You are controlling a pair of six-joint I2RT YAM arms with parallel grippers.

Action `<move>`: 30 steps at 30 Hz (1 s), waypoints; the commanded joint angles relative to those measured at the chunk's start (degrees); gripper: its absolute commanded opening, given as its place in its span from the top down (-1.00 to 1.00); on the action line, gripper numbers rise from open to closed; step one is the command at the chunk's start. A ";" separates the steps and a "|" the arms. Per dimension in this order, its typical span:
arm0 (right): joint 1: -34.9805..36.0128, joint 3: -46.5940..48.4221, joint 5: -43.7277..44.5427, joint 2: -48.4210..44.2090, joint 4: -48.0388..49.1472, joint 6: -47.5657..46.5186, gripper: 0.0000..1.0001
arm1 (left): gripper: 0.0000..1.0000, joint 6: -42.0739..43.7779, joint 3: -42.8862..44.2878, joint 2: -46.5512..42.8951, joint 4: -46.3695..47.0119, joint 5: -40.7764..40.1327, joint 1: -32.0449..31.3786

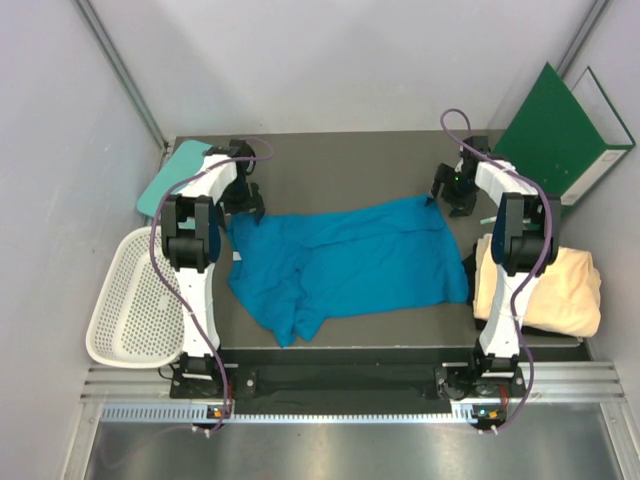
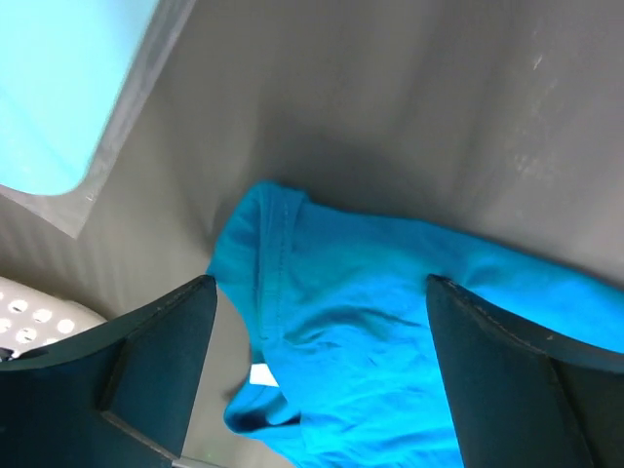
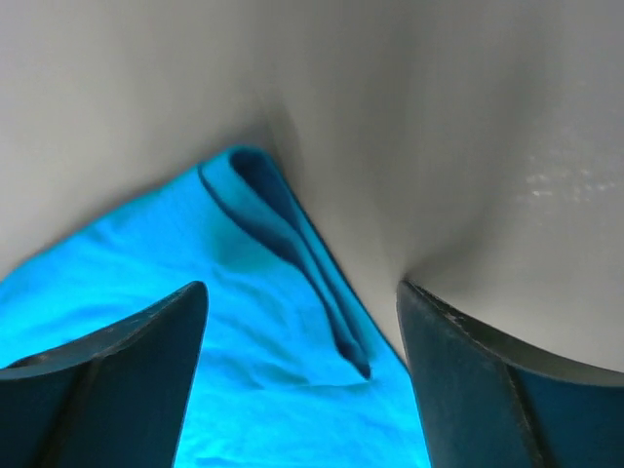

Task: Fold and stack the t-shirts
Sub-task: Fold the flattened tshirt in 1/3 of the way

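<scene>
On the worktop (image 1: 340, 160), the blue shirt (image 1: 350, 262) is lying unfolded beneath the gaping left end effector (image 2: 322, 283) and right end effector (image 3: 302, 288), the cream shirt (image 1: 545, 285) sitting folded.

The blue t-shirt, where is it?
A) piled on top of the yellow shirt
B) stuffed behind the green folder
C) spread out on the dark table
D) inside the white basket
C: the blue t-shirt lies spread out on the dark table, with the white basket off to its left and the yellow shirt to its right.
</scene>
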 commanded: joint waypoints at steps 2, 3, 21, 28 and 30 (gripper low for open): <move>2.62 4.28 -1.33 4.77 0.40 0.38 -0.40 | -0.58 0.53 4.42 3.37 -2.03 -3.38 0.38; 2.81 4.45 -1.60 5.21 0.23 0.64 -0.33 | -0.44 0.88 4.78 4.33 -2.64 -3.38 0.29; 3.26 10.69 -3.89 10.40 3.13 1.96 1.00 | 1.00 2.28 24.17 14.00 -6.16 -4.53 0.38; 3.26 20.96 -4.42 16.28 3.39 4.60 1.00 | 1.00 0.28 30.36 15.33 -0.02 -1.10 0.73; 3.08 22.20 -3.98 16.91 3.91 5.39 1.00 | 1.00 -0.52 29.22 14.19 5.41 1.78 0.73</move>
